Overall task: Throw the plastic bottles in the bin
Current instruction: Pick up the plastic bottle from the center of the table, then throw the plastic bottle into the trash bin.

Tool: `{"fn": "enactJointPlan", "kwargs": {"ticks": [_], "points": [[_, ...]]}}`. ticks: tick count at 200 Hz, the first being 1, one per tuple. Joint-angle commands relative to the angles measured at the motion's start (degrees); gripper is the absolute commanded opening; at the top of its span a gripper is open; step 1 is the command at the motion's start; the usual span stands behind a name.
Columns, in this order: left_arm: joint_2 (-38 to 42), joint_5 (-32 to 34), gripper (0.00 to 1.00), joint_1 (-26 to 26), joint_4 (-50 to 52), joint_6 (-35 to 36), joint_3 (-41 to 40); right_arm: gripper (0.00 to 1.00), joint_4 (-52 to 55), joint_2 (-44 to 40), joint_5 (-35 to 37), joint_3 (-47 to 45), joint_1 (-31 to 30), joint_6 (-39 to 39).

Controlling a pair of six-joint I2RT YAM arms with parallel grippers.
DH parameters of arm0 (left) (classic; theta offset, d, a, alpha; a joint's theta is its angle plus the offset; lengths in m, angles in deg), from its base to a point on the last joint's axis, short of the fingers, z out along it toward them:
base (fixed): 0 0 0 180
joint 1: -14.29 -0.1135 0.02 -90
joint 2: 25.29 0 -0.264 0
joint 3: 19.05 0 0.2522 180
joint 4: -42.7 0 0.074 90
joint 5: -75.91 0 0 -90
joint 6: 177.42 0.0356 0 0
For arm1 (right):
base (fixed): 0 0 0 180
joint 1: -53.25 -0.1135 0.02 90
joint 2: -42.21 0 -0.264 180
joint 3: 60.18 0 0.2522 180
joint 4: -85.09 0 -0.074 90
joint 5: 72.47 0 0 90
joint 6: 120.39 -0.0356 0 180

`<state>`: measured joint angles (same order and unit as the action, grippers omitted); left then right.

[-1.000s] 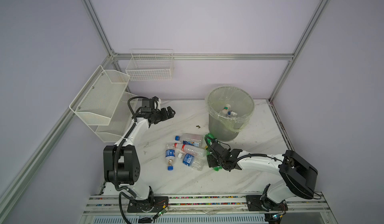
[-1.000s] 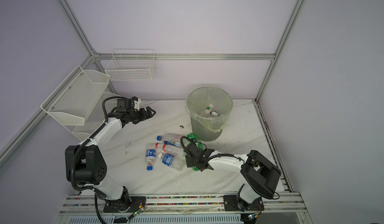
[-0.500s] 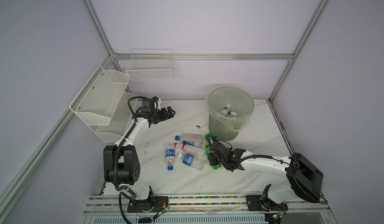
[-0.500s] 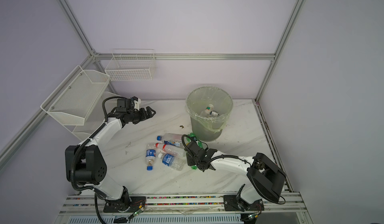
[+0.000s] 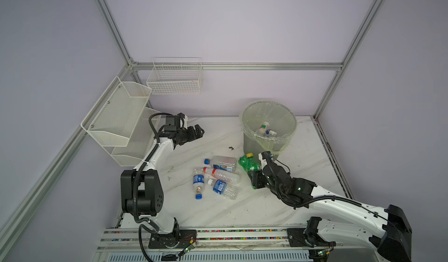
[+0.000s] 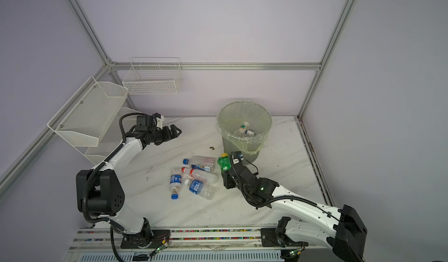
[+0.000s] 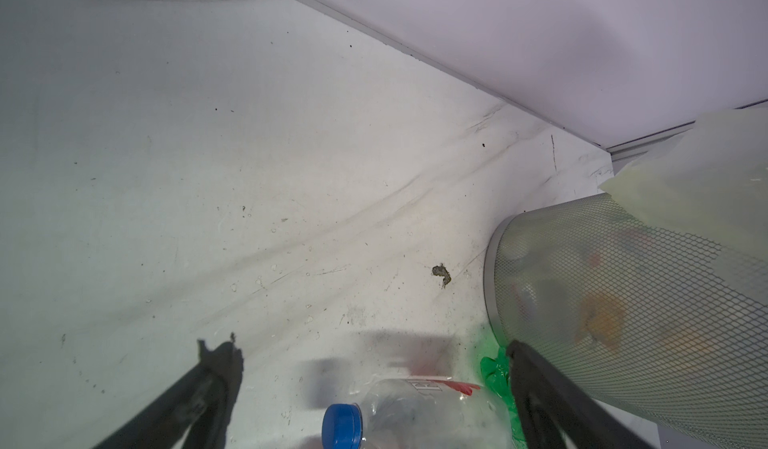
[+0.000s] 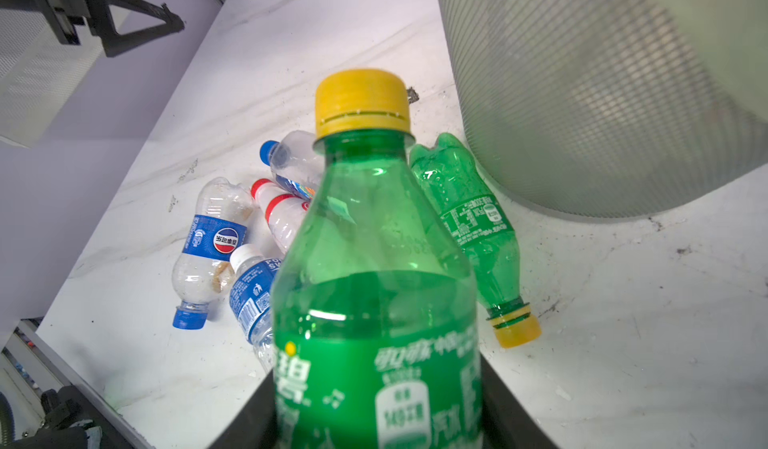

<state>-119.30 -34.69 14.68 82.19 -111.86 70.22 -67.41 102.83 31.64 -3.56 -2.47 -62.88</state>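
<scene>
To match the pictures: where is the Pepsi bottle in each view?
Both top views: Pepsi bottle near the centre, leftmost lying one.
Left wrist: not in it.
Right wrist: lying beyond the gripped green bottle.
Shared landmark: bin, in all four.

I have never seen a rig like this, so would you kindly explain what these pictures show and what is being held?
These are two robot arms mounted at a white table. Two pictures look down from two overhead cameras; the other two come from a camera on each wrist. The right gripper is closed on a green bottle near the bin. A second green bottle and four clear bottles lie on the table. The left gripper is open and holds nothing.
</scene>
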Motion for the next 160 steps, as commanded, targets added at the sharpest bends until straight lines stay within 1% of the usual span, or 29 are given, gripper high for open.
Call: {"fn": "enactJointPlan", "kwargs": {"ticks": [1, 40, 79, 96, 124, 160], "points": [[-0.3, 0.5, 1.0, -0.5, -1.1, 0.7, -0.4, 0.41, 2.5, -3.3, 2.5, 0.1, -0.6, 0.6], [-0.4, 1.1, 1.0, -0.5, -0.9, 1.0, -0.4, 0.41, 2.8, -7.4, 3.3, 0.7, -0.7, 1.9], [-0.6, 1.3, 1.0, -0.5, -0.8, 1.1, -0.4, 0.41, 2.2, -7.2, 4.6, 2.9, -1.6, 1.2], [-0.8, 1.3, 1.0, -0.5, -0.7, 1.2, -0.4, 0.41, 2.5, -6.7, 6.5, 4.9, -2.7, 1.1], [-0.9, 1.2, 1.0, -0.5, -0.7, 1.2, -0.1, 0.41, 3.1, -7.3, 9.4, 7.0, -2.8, 1.3], [-0.8, 0.9, 1.0, -0.6, -0.7, 1.2, 0.0, 0.42, 3.9, -10.6, 13.0, 8.5, -2.8, 1.5]]}}
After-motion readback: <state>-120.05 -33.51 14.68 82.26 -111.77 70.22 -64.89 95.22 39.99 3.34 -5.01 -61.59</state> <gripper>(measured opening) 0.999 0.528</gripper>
